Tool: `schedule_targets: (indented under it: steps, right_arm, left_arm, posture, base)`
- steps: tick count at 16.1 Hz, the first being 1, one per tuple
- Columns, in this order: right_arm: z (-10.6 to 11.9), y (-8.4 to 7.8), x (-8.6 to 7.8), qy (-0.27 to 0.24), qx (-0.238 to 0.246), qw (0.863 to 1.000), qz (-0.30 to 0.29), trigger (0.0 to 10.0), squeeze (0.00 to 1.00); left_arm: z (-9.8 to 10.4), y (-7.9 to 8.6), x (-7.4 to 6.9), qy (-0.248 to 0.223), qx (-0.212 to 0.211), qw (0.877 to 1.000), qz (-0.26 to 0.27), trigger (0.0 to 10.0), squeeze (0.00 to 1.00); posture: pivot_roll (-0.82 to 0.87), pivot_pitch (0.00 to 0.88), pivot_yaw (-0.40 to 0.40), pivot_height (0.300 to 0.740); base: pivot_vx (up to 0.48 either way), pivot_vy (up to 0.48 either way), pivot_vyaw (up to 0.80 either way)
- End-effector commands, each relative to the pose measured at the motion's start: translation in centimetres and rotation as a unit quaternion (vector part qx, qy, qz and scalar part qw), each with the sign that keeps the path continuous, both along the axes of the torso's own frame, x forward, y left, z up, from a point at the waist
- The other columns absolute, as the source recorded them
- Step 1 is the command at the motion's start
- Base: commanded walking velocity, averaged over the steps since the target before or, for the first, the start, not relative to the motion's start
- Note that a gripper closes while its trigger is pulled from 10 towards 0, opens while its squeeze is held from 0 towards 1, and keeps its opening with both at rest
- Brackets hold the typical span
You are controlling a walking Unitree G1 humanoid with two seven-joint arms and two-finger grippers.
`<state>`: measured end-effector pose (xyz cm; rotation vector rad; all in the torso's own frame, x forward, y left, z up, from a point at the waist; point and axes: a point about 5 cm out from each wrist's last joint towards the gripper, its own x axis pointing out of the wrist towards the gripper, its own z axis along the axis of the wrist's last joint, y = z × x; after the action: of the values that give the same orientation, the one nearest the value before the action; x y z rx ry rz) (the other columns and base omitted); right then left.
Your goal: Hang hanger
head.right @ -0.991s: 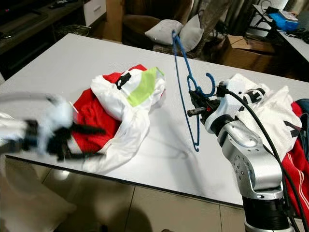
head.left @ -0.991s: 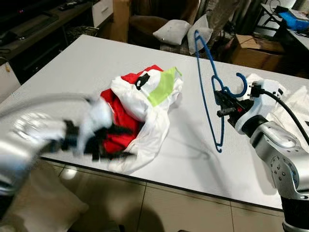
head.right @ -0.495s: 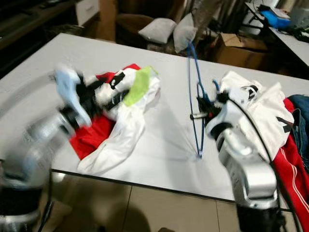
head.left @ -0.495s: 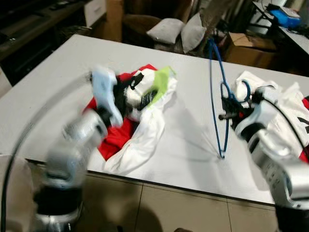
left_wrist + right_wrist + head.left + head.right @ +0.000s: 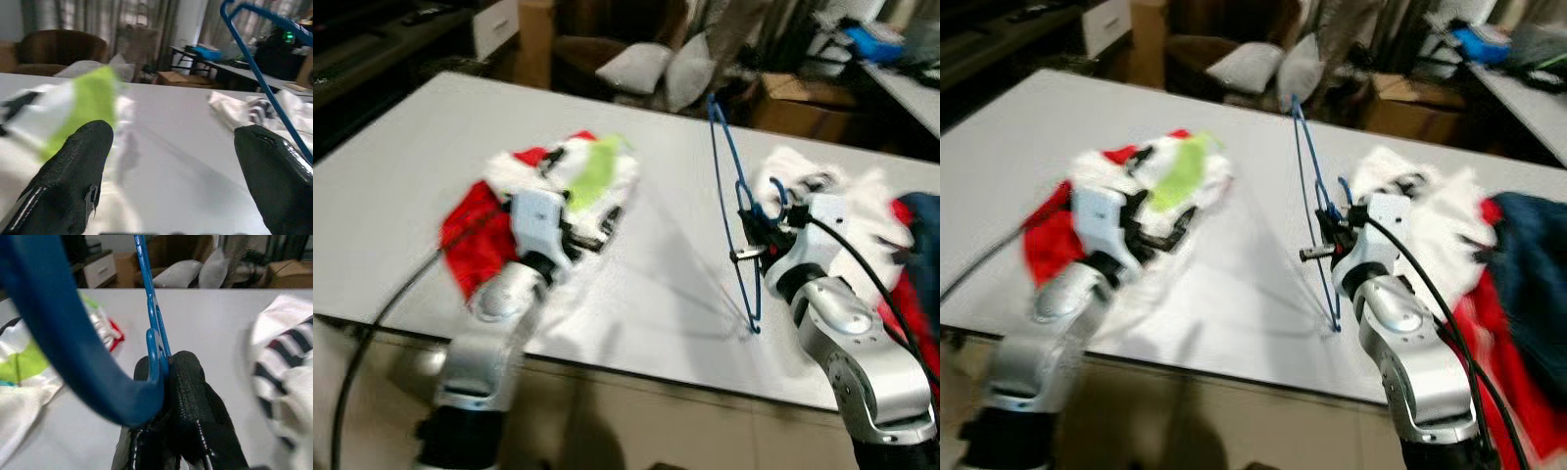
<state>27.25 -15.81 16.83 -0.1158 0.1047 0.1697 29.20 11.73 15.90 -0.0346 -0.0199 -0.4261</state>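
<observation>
A blue wire hanger (image 5: 734, 206) stands upright with its lower corner on the white table (image 5: 656, 294). My right gripper (image 5: 751, 238) is shut on it just below the hook; the right wrist view shows the black fingers (image 5: 188, 382) pinching the blue hanger (image 5: 155, 340). A crumpled red, white and lime-green garment (image 5: 592, 171) lies on the left half of the table. My left gripper (image 5: 599, 227) hovers low over its right side, fingers (image 5: 73, 171) wide apart and holding nothing, with the green patch (image 5: 85, 100) just ahead.
A heap of white striped, red and navy clothes (image 5: 1489, 245) covers the table's right end behind my right arm. Beyond the far edge are grey pillows (image 5: 631, 67), a brown armchair and cardboard boxes (image 5: 798, 98). The table's front edge (image 5: 636, 370) is close to me.
My left arm turned its gripper and now reaches over the garment, open. The right gripper kept hold of the hanger. The camera shifted.
</observation>
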Motion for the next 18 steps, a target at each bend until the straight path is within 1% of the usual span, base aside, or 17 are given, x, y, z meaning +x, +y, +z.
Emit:
schedule_targets:
  steps: [1,3,4,5,8,11,13,14,15,16,17,18]
  right_arm:
    - [0.7,-0.1,0.4,-0.022,-0.011,1.000,0.003,10.0,0.00]
    - [1.1,-0.4,0.2,-0.036,-0.004,0.999,-0.003,10.0,0.00]
    - [1.0,-0.6,0.2,-0.041,0.000,0.999,-0.015,10.0,0.00]
    - [1.0,-0.5,0.2,-0.045,0.004,0.999,-0.023,10.0,0.00]
    - [1.6,-0.3,0.6,-0.056,0.003,0.998,-0.016,10.0,0.00]
    - [1.9,-0.7,0.5,-0.063,0.009,0.998,-0.026,10.0,0.00]
    - [2.7,0.0,0.4,-0.076,0.016,0.997,-0.005,10.0,0.00]
    - [4.2,0.6,0.6,-0.094,0.032,0.995,0.011,10.0,0.00]
    - [4.7,0.6,0.7,-0.100,0.040,0.994,0.010,10.0,0.00]
    - [5.6,0.4,0.7,-0.114,0.065,0.991,0.002,10.0,0.00]
    - [6.1,0.0,0.6,-0.122,0.074,0.990,-0.010,10.0,0.00]
    - [6.3,-0.3,0.4,-0.126,0.072,0.989,-0.017,10.0,0.00]
  left_arm:
    - [-0.2,0.5,0.3,0.001,0.014,1.000,0.018,10.0,0.75]
    - [-0.2,0.5,0.2,0.001,0.016,1.000,0.019,10.0,0.75]
    - [-0.2,0.5,0.2,0.000,0.017,1.000,0.019,10.0,0.75]
    - [-0.3,0.7,0.3,-0.004,0.017,0.999,0.028,10.0,0.74]
    - [0.0,0.4,0.9,-0.009,0.017,1.000,0.023,10.0,0.75]
    - [0.0,0.5,0.7,-0.009,0.021,1.000,0.016,10.0,0.74]
    - [-0.1,1.1,0.9,-0.010,0.025,0.999,0.030,10.0,0.74]
    - [0.7,1.1,1.5,-0.024,0.009,0.999,0.036,10.0,0.74]
    - [0.8,1.1,1.6,-0.018,0.000,0.999,0.040,10.0,0.75]
    - [1.3,1.0,1.7,-0.019,-0.027,0.999,0.037,10.0,0.75]
    - [1.2,1.0,1.5,-0.020,-0.004,0.999,0.031,10.0,0.75]
    - [0.8,1.3,1.4,-0.015,0.015,0.999,0.031,10.0,0.75]
  posture:
    - [-0.08,0.000,-0.107,0.740]
    - [-0.07,0.000,-0.109,0.740]
    - [-0.07,0.000,-0.115,0.740]
    - [-0.07,0.000,-0.117,0.740]
    - [-0.09,0.000,-0.098,0.740]
    - [-0.09,0.000,-0.099,0.740]
    - [-0.09,0.000,-0.101,0.740]
    - [-0.09,0.000,-0.101,0.740]
    - [-0.09,0.000,-0.096,0.740]
    - [-0.09,0.000,-0.097,0.740]
    - [-0.08,0.000,-0.097,0.740]
    - [-0.09,0.000,-0.096,0.740]
  base:
    - [0.000,-0.480,0.00]
    - [0.000,-0.480,0.00]
    - [0.000,-0.480,0.00]
    - [0.000,-0.480,0.00]
    - [0.000,-0.480,0.00]
    - [0.000,-0.472,0.00]
    - [0.000,-0.448,0.00]
    - [0.000,-0.352,0.00]
    - [0.000,0.000,0.00]
    - [0.000,0.277,0.00]
    - [0.000,0.480,-0.80]
    - [0.000,0.480,-0.80]
